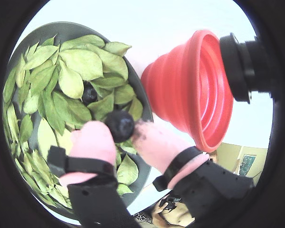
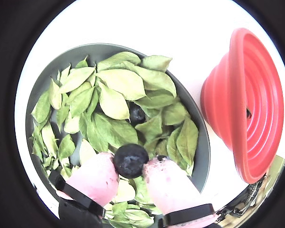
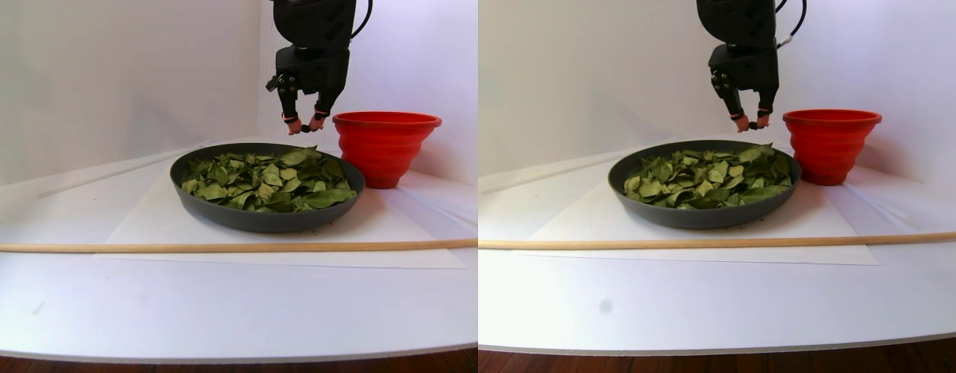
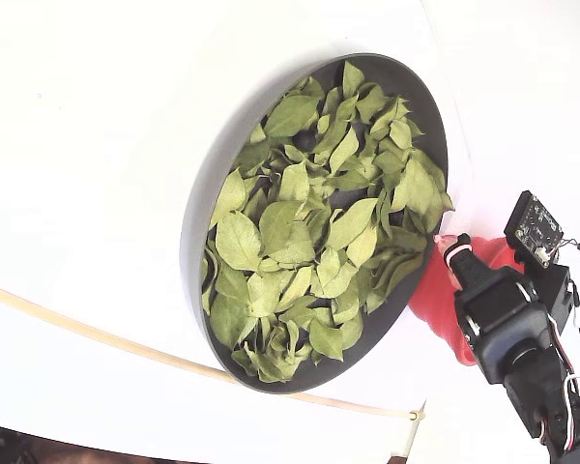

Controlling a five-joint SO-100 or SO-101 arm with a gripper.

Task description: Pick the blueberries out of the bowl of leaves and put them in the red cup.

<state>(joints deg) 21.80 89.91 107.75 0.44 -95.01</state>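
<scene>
Wrist view: the gripper (image 2: 131, 164) is clenched on one blueberry (image 2: 131, 160), held clear above the leaves (image 2: 115, 90) near the bowl (image 2: 92, 51) edge that faces the red cup (image 2: 247, 107).

The berry sits pinched between two pink fingertips (image 2: 99, 176), so the grip looks secure but narrow. A second blueberry (image 2: 136, 114) lies half hidden among the leaves in the bowl. In the stereo pair view the gripper (image 3: 305, 126) hangs at about rim height just beside the red cup (image 3: 385, 148), which stands on the tabletop (image 3: 214, 311) close to the bowl (image 3: 260, 217). To do the carry well, it should probably rise a little to clear the flared rim, centre over the opening, and only then release.
</scene>
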